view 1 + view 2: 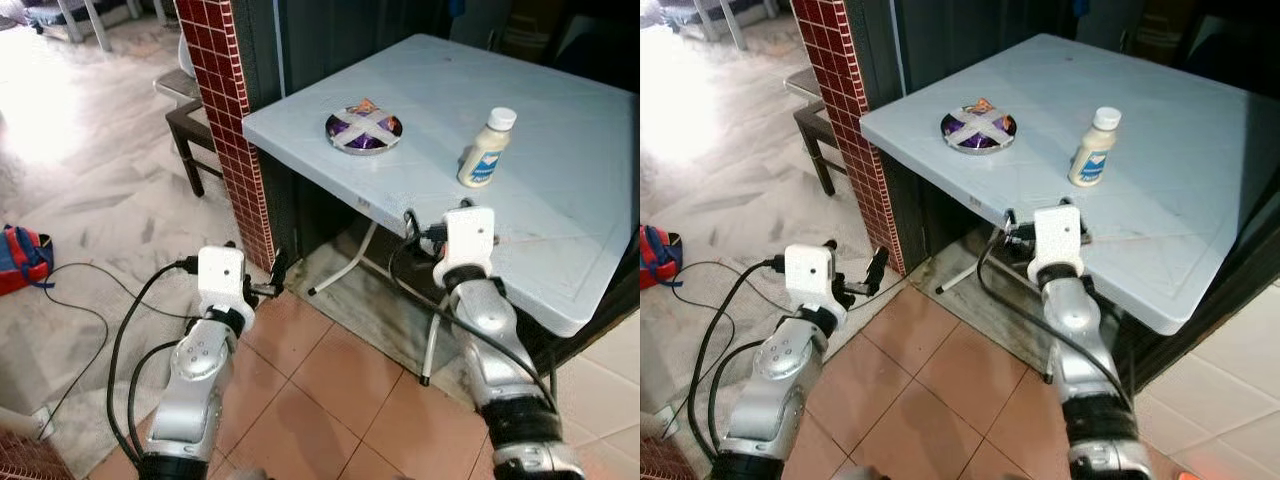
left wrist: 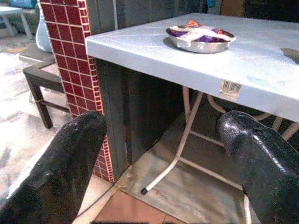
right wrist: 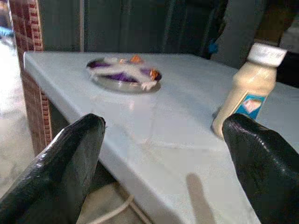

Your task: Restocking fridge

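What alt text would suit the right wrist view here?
Seen between the open right gripper's two black fingers, a pale blue table holds a cream squeeze bottle with a white cap, standing upright, and a metal bowl of purple-wrapped food crossed with white strips. A red brick pillar stands beside the table.

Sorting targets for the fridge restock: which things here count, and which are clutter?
For the job: sauce bottle, upright on the table; taped steel bowl.

Just lying about: red-and-blue bag on the floor; dark stool; floor cables.
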Motion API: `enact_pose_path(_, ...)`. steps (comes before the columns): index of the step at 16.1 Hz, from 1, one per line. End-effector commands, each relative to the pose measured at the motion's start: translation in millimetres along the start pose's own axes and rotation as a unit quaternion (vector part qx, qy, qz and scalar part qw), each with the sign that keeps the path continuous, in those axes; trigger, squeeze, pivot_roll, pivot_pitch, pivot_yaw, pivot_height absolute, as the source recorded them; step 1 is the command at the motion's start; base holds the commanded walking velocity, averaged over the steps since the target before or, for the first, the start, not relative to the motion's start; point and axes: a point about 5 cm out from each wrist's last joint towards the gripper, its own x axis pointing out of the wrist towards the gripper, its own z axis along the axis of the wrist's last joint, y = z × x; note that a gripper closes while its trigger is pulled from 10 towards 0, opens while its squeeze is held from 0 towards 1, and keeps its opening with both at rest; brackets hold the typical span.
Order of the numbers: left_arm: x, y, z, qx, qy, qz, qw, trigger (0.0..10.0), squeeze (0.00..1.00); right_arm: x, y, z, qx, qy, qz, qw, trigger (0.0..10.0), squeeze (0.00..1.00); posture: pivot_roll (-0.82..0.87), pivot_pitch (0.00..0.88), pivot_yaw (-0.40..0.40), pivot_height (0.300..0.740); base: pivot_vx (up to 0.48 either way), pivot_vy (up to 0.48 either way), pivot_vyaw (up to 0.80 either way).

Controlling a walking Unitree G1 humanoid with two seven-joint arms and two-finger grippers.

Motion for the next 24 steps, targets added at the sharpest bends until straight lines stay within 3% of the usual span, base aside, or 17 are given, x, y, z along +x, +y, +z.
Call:
enact_pose_path(1, 1.3, 0.6, -1, 0.001, 0.005, -0.002, 1.0, 10.0, 0.0, 0.5, -6.5, 1, -0.003, -0.004, -0.014, 1.0, 10.0, 0.0, 0.04, 0.0, 0.044, 0.74, 0.255, 0.0, -0.8)
enact_pose_path(9, -1.7, -0.9, -4, 0.0, 0.009, -0.001, 1.0, 10.0, 0.0, 1.0, 3.4, 2, -0.019, -0.018, -0.002, 1.0, 10.0, 0.0, 0.05, 0.0, 0.037, 0.74, 0.252, 0.0, -0.77)
enact_pose_path(14, 0.9, 0.0, -3, 0.0, 0.006, -0.002, 1.0, 10.0, 0.0, 2.8, -0.7, 7, -0.041, -0.038, -0.005, 0.998, 10.0, 0.0, 0.05, 0.0, 0.039, 0.74, 0.342, 0.0, 0.0)
enact_pose_path(24, -0.2, 0.0, -2, -0.01, 0.003, 0.004, 1.0, 10.0, 0.0, 4.5, 1.5, 8, -0.048, -0.045, -0.001, 0.998, 10.0, 0.0, 0.05, 0.0, 0.038, 0.74, 0.342, 0.304, 0.0)
